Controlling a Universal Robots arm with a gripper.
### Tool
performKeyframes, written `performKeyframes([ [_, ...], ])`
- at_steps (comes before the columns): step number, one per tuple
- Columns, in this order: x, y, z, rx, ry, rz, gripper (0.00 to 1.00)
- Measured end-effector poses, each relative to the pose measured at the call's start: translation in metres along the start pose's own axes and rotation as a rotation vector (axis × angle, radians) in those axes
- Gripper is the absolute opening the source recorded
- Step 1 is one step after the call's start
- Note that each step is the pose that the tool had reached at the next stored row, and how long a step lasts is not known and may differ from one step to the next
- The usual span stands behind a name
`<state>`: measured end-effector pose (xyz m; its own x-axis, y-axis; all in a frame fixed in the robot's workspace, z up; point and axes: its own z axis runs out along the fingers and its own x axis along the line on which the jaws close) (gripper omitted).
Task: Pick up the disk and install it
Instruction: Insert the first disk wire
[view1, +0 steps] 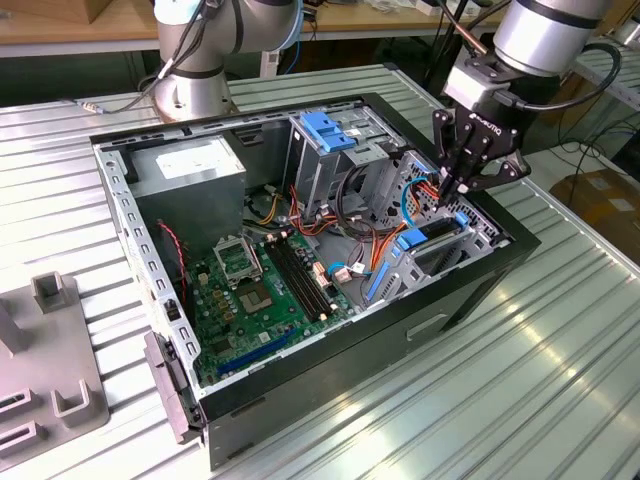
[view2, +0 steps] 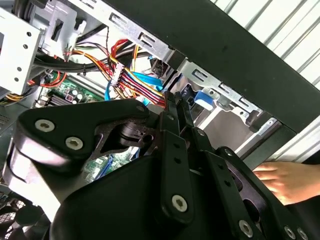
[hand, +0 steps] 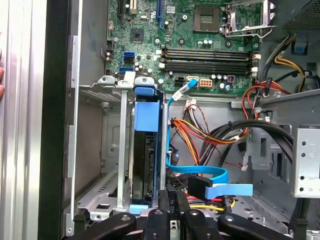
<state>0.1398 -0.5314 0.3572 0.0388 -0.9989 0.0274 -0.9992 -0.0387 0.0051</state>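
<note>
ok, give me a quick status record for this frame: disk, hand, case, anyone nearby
disk: stands on edge in a slot of the drive cage, with blue rails on it
hand: fingers shut, tips down at the cage next to the disk; contact unclear
case: open, lying on its side on the slatted table
person: person's fingers are over the slatted table, clear of the case

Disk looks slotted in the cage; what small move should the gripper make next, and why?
Probably a short straight lift. The disk already stands in the drive cage slot, and the gripper, probably closed on something thin, hangs beside it near loose cables.
</note>
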Motion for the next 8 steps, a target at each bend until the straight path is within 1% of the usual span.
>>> performKeyframes([
  [3,0.0,0.0013,0.0006,-0.0006,-0.0005,0.022,0.18],
  [5,-0.0002,0.0042,0.0008,-0.0009,-0.0003,0.029,0.18],
  [8,0.001,0.0047,0.0015,-0.0009,-0.0001,0.034,0.18],
])
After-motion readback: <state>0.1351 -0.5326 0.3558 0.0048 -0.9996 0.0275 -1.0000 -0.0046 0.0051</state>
